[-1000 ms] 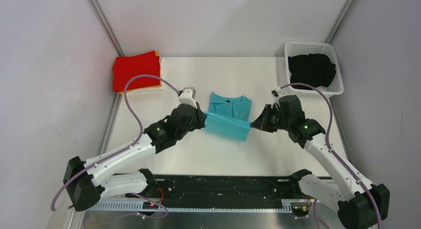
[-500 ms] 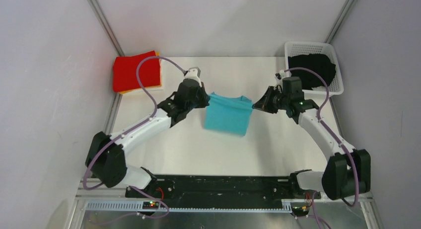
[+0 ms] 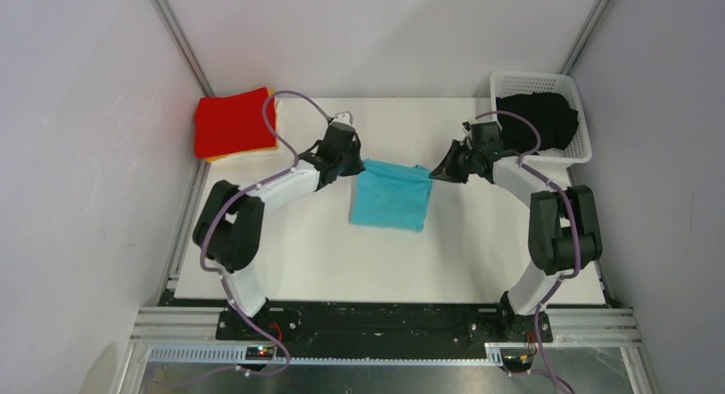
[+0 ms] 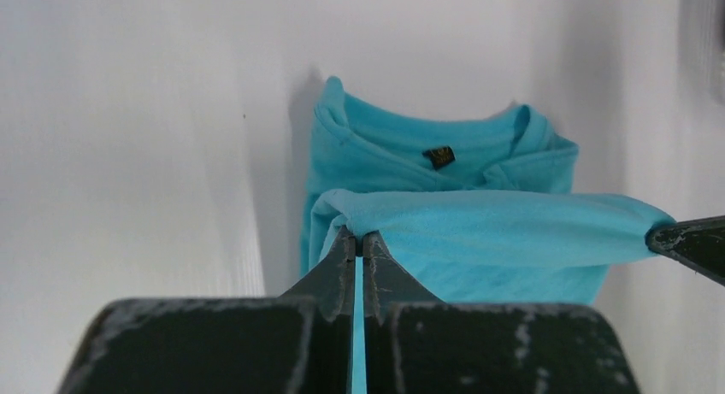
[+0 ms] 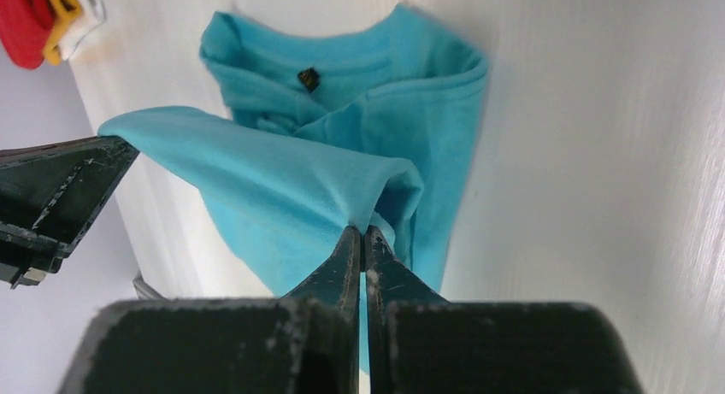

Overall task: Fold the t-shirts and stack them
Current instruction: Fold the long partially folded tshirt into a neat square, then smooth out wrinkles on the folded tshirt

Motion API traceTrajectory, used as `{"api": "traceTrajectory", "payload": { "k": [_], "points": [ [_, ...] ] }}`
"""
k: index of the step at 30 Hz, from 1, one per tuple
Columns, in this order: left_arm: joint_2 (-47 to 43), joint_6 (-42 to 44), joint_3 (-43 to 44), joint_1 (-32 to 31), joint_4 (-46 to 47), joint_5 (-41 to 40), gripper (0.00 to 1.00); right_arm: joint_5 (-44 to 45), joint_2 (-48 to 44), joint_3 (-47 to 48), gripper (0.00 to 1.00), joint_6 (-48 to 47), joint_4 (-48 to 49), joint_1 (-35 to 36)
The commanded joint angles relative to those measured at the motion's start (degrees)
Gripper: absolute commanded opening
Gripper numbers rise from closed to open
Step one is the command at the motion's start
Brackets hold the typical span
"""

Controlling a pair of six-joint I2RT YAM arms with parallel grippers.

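top external view taken from high above and behind arm bases, tilted down; whole table [image 3: 479, 257] covered, turquoise t-shirt [image 3: 389, 197] small, mid-frame. left wrist view taken close above t-shirt's left corner, aimed down along left gripper [image 4: 359, 240]. right wrist view taken close above t-shirt's right corner, aimed down along right gripper [image 5: 363, 236]. t-shirt shared by all three views; opposite arm's finger caught at edge of each wrist view.

You have a white table [image 3: 325, 266] boxed by pale grey walls [image 3: 77, 138]; two aluminium posts [image 3: 175, 37] rise at the far corners; a black rail [image 3: 385, 323] runs along your near edge; light falls evenly.
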Motion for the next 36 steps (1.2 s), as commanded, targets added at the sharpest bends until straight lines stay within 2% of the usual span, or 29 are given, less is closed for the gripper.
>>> {"api": "traceTrajectory", "payload": {
  "k": [1, 4, 5, 7, 8, 9, 10, 11, 12, 13, 14, 16, 20, 23, 25, 30, 34, 36],
  "points": [
    [4.4, 1.7, 5.4, 2.4, 1.5, 0.0, 0.00, 4.9, 3.5, 3.0, 0.00, -0.7, 2.9, -0.9],
    [7.4, 1.5, 7.5, 2.8, 1.5, 2.1, 0.00, 5.1, 6.4, 5.0, 0.00, -0.7, 3.5, -1.3],
    [8.7, 1.4, 8.6, 3.1, 1.5, 2.5, 0.01, 5.1, 7.0, 5.4, 0.04, -0.7, 3.6, -1.4],
    [10.3, 1.3, 10.2, 3.4, 1.5, 3.1, 0.11, 5.1, 8.7, 6.8, 0.08, -1.0, 3.8, -1.4],
    [10.7, 1.7, 10.9, 3.5, 1.4, 3.4, 0.26, 5.6, 9.6, 7.9, 0.11, -1.0, 3.7, -1.5],
    [11.3, 1.8, 12.3, 3.6, 0.6, 3.5, 0.34, 5.9, 10.1, 8.7, 0.25, -1.5, 3.3, -1.6],
    [11.3, 2.2, 12.9, 3.8, 0.4, 4.1, 0.46, 6.4, 10.5, 10.4, 0.49, -1.8, 2.2, -1.7],
    [11.0, 2.3, 13.7, 3.8, 0.2, 4.3, 0.52, 6.6, 10.4, 11.1, 0.59, -2.2, 1.6, -1.7],
    [10.5, 2.3, 13.7, 3.8, 0.1, 4.7, 0.69, 6.7, 9.9, 12.2, 0.78, -2.5, 0.5, -1.7],
    [9.2, 2.3, 13.5, 3.7, 0.1, 5.1, 0.79, 6.6, 9.4, 12.5, 0.89, -2.8, -0.6, -1.7],
    [8.4, 2.2, 12.7, 3.7, 0.1, 5.4, 0.95, 6.6, 7.9, 12.7, 0.97, -2.8, -1.2, -1.7],
    [4.7, 1.3, 10.8, 3.7, 0.1, 7.1, 0.99, 6.3, 4.8, 12.1, 0.99, -2.9, -3.2, -1.1],
    [-1.3, -1.3, 3.4, 2.5, 1.3, 12.9, 1.00, 0.9, -3.7, 4.9, 1.00, -1.8, -1.6, 1.5],
    [-4.7, -4.0, -3.4, 1.5, 7.6, 18.4, 1.00, -9.7, -10.0, -5.5, 1.00, 3.7, 7.4, 3.3],
    [-6.0, -7.4, -8.0, 0.9, 12.1, 21.3, 1.00, -13.1, -12.3, -11.9, 0.99, 8.6, 14.3, 5.1],
    [-2.9, -11.5, -11.7, 0.2, 17.7, 26.6, 1.00, -17.6, -10.4, -17.0, 0.99, 14.8, 24.8, 11.2],
    [-0.2, -11.8, -13.4, 0.1, 18.7, 24.4, 1.00, -19.0, -4.7, -20.3, 0.99, 18.4, 34.3, 11.0],
    [1.2, -12.2, -15.0, 0.4, 18.9, 23.8, 1.00, -17.7, -1.5, -21.2, 0.99, 17.7, 34.9, 10.1]
  ]
}}
